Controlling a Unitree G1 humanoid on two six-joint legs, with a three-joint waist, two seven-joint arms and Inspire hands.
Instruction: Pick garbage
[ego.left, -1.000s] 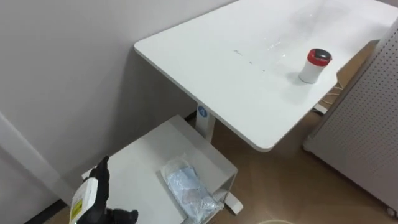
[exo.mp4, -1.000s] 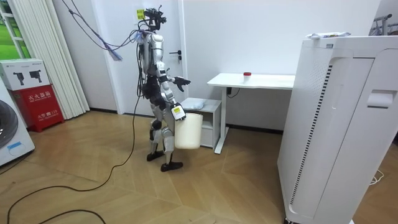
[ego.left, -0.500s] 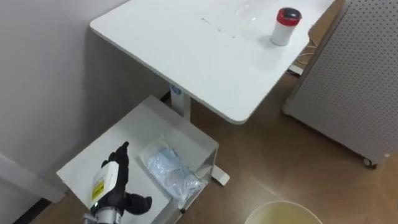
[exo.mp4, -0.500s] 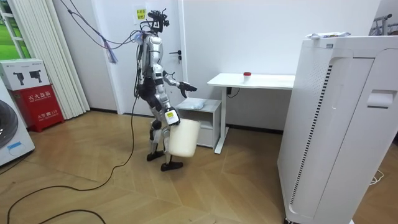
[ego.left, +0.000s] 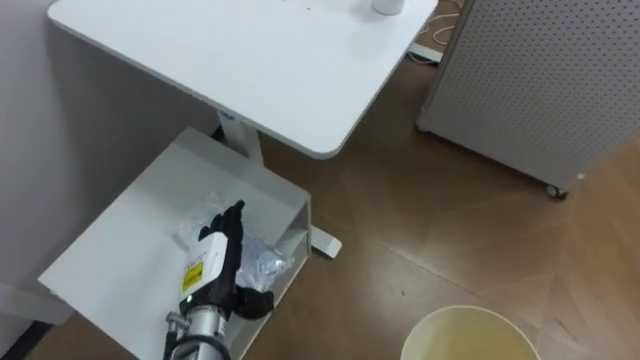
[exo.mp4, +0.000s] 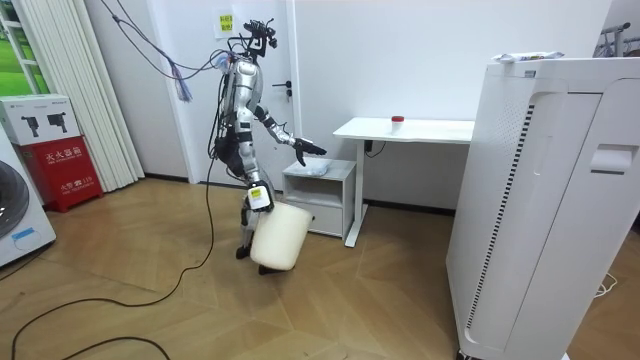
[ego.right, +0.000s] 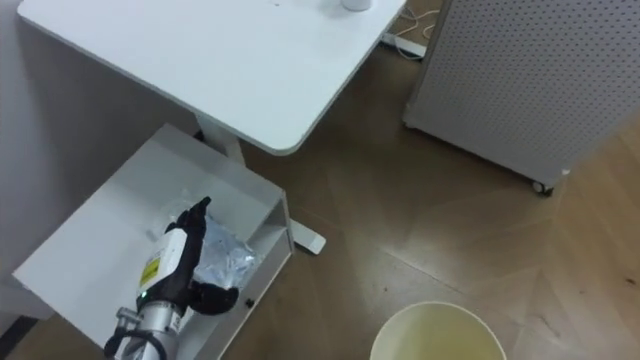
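Observation:
A crumpled clear plastic bag (ego.left: 265, 262) lies on the top of a low white cabinet (ego.left: 120, 270), near its right edge. My left hand (ego.left: 215, 268) reaches out over the bag with straight fingers and the thumb spread to the right, its fingertips past the bag's far end. In the room view I stand beside the cabinet (exo.mp4: 335, 170) with the left hand (exo.mp4: 305, 148) stretched over it. My right hand (exo.mp4: 258, 197) hangs by my hip, gripping the rim of a cream waste bin (exo.mp4: 278, 235) that hangs tilted. The bin's open mouth (ego.left: 470, 335) shows at the bottom of the eye views.
A white desk (ego.left: 220, 50) stands over the cabinet's far side, with a red-capped cup (exo.mp4: 398, 121) on it. A perforated white panel (ego.left: 540, 80) on castors stands at the right. A tall white appliance (exo.mp4: 540, 200) fills the room view's right. Wood floor lies between.
The camera has tipped down and right. My left hand has moved forward from the cabinet's near part to over the bag. The bin has swung lower, toward the room view's left.

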